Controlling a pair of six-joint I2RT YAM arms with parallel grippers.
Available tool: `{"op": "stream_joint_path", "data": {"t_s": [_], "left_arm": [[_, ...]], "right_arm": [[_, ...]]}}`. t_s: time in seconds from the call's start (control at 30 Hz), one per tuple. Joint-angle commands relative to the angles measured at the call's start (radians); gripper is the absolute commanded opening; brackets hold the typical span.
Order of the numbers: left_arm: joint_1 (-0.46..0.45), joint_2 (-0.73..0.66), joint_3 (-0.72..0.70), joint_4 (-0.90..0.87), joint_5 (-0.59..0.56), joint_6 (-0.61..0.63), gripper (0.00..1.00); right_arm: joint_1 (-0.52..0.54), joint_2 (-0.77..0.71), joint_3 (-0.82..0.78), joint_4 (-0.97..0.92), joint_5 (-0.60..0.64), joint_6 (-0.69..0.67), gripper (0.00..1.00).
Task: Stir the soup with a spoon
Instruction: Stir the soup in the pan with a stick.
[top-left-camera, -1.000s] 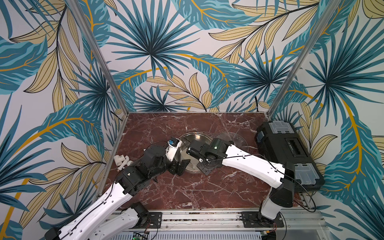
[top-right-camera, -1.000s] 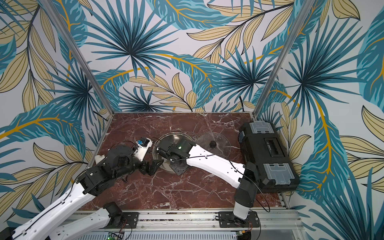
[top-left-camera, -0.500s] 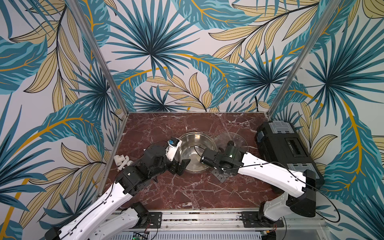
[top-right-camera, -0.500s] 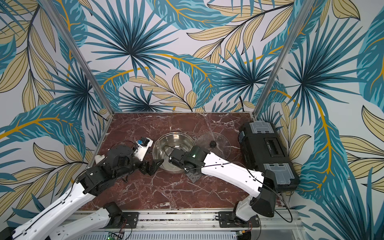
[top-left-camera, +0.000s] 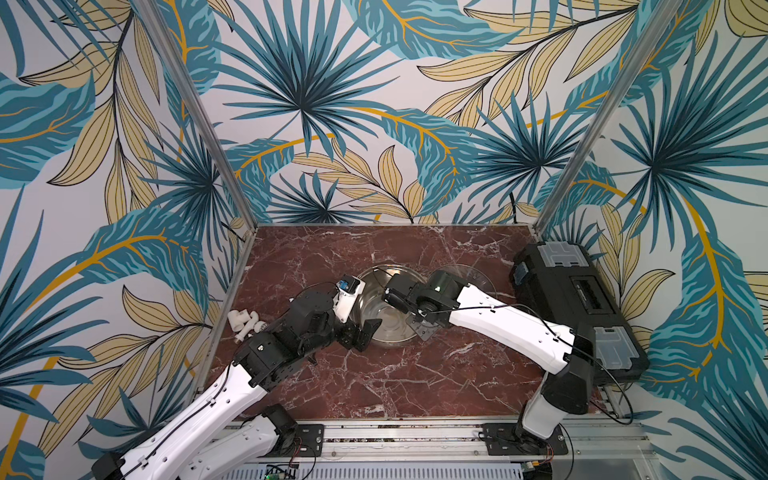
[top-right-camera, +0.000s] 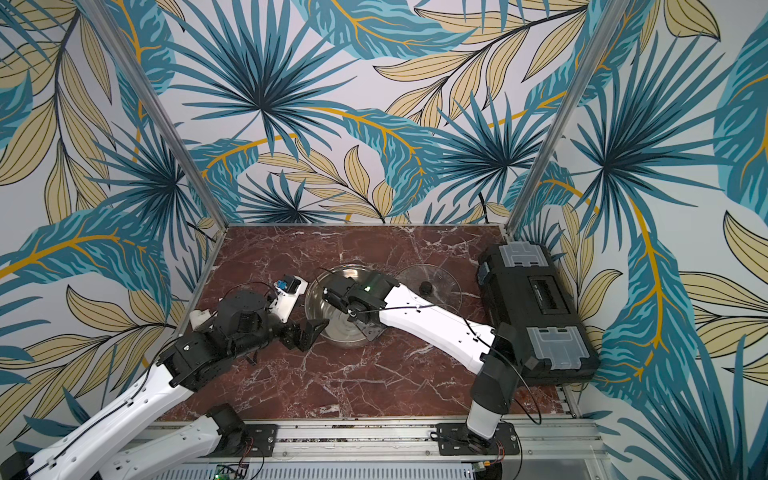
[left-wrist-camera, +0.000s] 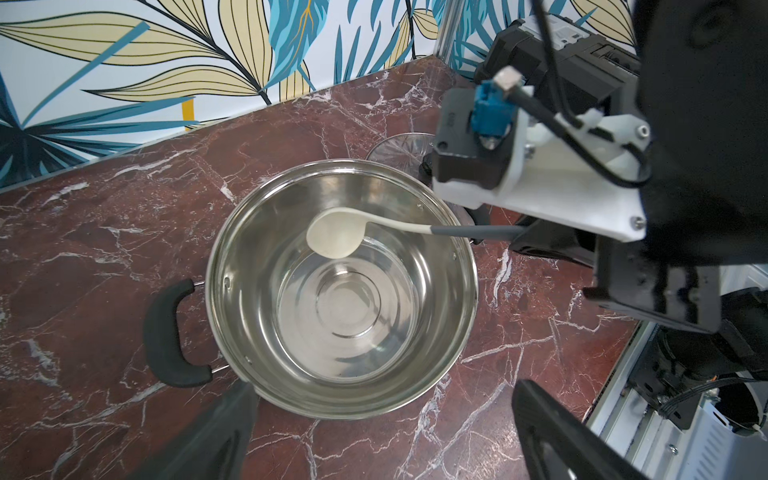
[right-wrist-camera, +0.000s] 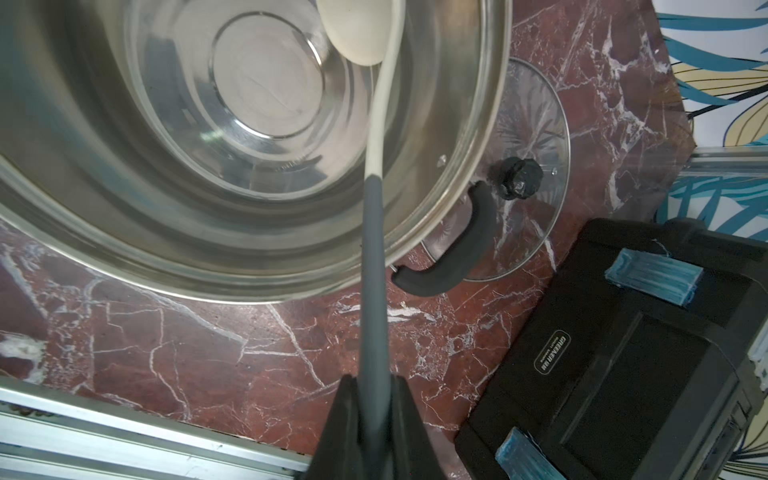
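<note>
Two arms at work — right gripper (right-wrist-camera: 368, 382) clamped on the spoon (left-wrist-camera: 332, 239) handle, bowl hanging inside the empty pot (left-wrist-camera: 465, 286) to stir, left gripper (left-wrist-camera: 382, 419) spread wide beside the rim, likely to steady.

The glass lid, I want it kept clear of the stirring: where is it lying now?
In both top views the glass lid lies flat on the marble table, between the pot and the black toolbox.
</note>
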Motion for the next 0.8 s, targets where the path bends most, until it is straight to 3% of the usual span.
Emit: {"op": "stream_joint_path", "data": {"t_s": [0.0, 0.43, 0.77], "left_arm": [[0.003, -0.004, -0.024, 0.016, 0.007, -0.003, 1.0], [0.002, -0.012, -0.022, 0.001, 0.004, -0.002, 1.0], [0.004, -0.009, -0.021, 0.001, 0.007, -0.002, 1.0]], "right_arm": [[0.012, 0.029, 0.054, 0.026, -0.063, -0.007, 0.0], [0.059, -0.09, -0.07, 0.069, -0.22, 0.025, 0.0], [0.061, -0.232, -0.227, -0.025, -0.118, 0.035, 0.0]]}}
